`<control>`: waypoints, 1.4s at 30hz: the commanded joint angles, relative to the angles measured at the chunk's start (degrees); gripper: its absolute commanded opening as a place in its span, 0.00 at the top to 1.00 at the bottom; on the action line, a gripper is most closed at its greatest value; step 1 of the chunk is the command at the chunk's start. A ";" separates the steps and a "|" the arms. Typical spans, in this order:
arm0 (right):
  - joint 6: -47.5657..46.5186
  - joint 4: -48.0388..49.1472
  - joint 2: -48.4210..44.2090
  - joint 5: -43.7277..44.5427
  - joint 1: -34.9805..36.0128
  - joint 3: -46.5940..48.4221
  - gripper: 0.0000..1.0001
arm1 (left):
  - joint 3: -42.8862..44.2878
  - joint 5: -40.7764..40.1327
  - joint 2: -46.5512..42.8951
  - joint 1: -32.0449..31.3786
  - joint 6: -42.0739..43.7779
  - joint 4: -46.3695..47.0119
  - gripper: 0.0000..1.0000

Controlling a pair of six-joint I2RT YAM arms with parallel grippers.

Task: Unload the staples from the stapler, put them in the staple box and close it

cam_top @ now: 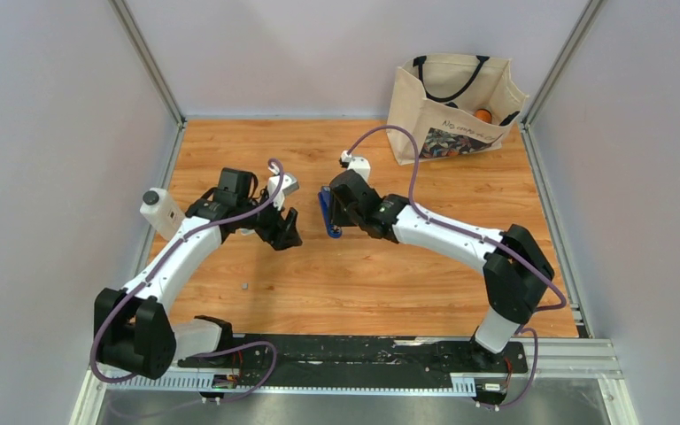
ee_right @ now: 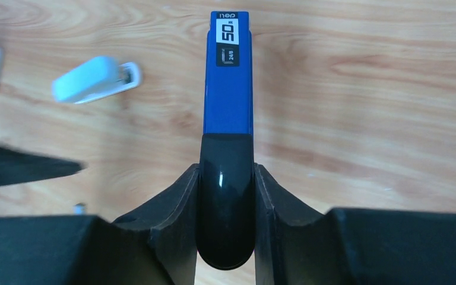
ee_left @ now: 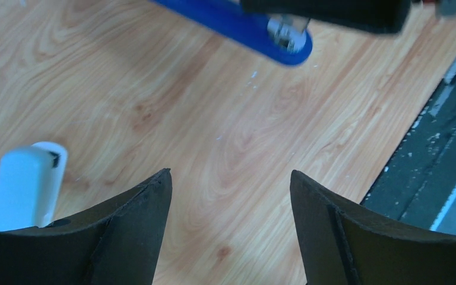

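The stapler (cam_top: 328,215) is slim and blue with a black rear part, and is held above mid-table. My right gripper (cam_top: 343,208) is shut on it. In the right wrist view both fingers clamp the glossy black end (ee_right: 225,196), and the blue body (ee_right: 228,89) with its white "50" label points away from the gripper (ee_right: 226,168). My left gripper (cam_top: 285,232) is open and empty just left of the stapler. In its wrist view (ee_left: 230,173) the blue tip and a metal part (ee_left: 285,32) show at the top. A tiny grey bit (cam_top: 244,286), perhaps a staple, lies on the wood nearer the front.
A cloth tote bag (cam_top: 452,106) stands at the back right. A white bottle with a dark cap (cam_top: 161,211) stands at the left edge. A small white oblong object (ee_right: 95,80) lies on the wood left of the stapler and also shows in the left wrist view (ee_left: 27,184).
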 commanded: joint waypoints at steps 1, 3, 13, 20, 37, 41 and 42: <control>10.34 12.32 -4.48 4.39 4.23 -3.87 1.00 | -1.53 8.00 1.87 -0.88 -8.59 8.18 0.19; 12.10 12.68 -4.48 7.38 6.35 -3.79 1.00 | -2.15 11.17 2.84 -0.96 -12.19 9.51 0.19; 16.41 15.84 -4.65 11.87 10.22 -3.70 1.00 | -6.46 14.70 3.81 -1.93 -15.37 14.25 0.18; 18.35 17.77 -6.06 11.70 11.37 -4.40 1.00 | -6.02 14.87 5.48 -2.02 -14.76 14.43 0.29; 18.53 19.36 -10.81 8.18 13.30 -12.40 1.00 | -4.35 11.19 4.69 -1.93 -3.96 9.95 0.93; 16.69 20.67 -12.39 7.22 13.30 -16.08 1.00 | -4.79 7.41 3.99 -1.93 0.35 9.86 0.93; 16.25 21.29 -12.74 7.13 13.30 -17.31 1.00 | -4.96 6.53 3.90 -1.93 1.14 10.21 0.94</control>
